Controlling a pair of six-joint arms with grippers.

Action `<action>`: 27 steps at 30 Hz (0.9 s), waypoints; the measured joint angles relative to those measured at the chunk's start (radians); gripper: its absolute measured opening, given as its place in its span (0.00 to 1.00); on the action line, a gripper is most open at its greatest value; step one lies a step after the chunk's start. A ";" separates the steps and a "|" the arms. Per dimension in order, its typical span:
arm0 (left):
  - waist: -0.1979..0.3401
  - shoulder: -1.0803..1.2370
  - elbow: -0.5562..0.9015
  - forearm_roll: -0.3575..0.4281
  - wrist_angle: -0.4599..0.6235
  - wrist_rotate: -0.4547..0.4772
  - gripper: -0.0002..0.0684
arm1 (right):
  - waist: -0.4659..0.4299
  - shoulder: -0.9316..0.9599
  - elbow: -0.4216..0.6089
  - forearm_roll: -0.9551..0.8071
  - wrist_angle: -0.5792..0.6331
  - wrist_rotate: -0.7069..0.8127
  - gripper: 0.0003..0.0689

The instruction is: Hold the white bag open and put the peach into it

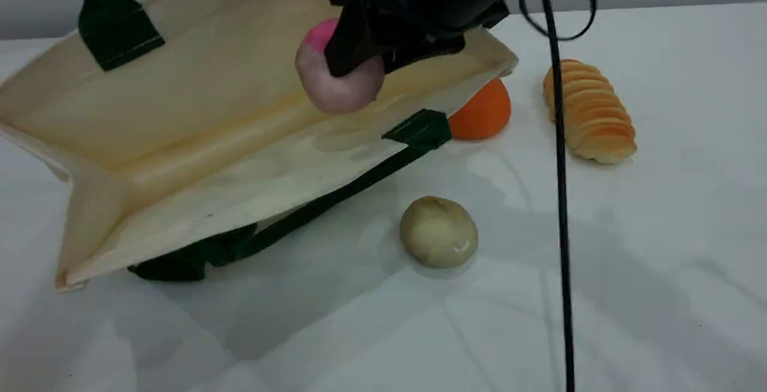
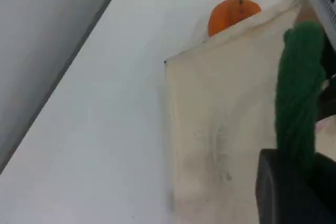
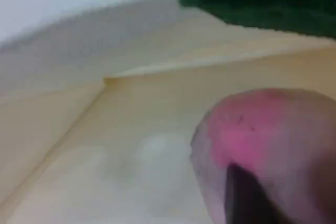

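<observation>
No readable brand, label or writing on anything in view. The white bag [image 1: 198, 140] lies on the left of the table [image 1: 659, 260] with its mouth held wide toward the camera: cream canvas, far upper panel lifted, lower panel raised off the table, dark green tabs and a green rope handle [image 1: 335, 194] trailing under the near edge. The peach [image 1: 338, 83] is pale pink with a magenta patch on top, hanging inside the bag's mouth above the lower panel, pinched by the right gripper [image 1: 359, 56], dark fingers on either side of it.

Only the scene view shows all the loose items: an orange fruit [image 1: 482, 110] just right of the bag, partly behind its corner, a ridged bread roll [image 1: 590, 110] further right, a beige lump [image 1: 438, 231] near centre, and a black cable [image 1: 560, 200] hanging down.

Left wrist view alone shows the left gripper [image 2: 294, 187] pressed onto the bag's upper green handle [image 2: 299, 93], with the bag's outer panel and the orange fruit behind.

Right wrist view alone shows the bag's inner floor and fold, blurred, with the peach close up.
</observation>
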 joint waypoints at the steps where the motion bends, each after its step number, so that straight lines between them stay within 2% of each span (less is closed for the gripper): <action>1: 0.000 0.000 0.000 0.000 0.000 0.000 0.15 | 0.001 0.008 0.000 0.028 0.000 -0.024 0.42; 10: 0.000 0.000 0.000 0.000 0.001 0.000 0.15 | 0.028 0.026 0.000 0.239 -0.041 -0.232 0.42; 16: 0.000 0.000 0.000 -0.001 0.001 0.000 0.15 | 0.039 0.026 0.000 0.241 -0.058 -0.238 0.43; 19: 0.000 0.000 0.000 -0.004 0.001 0.000 0.15 | 0.039 0.026 0.000 0.241 -0.059 -0.237 0.50; 27: 0.000 0.000 0.000 -0.004 0.001 0.000 0.15 | 0.039 0.026 0.000 0.292 -0.059 -0.237 0.80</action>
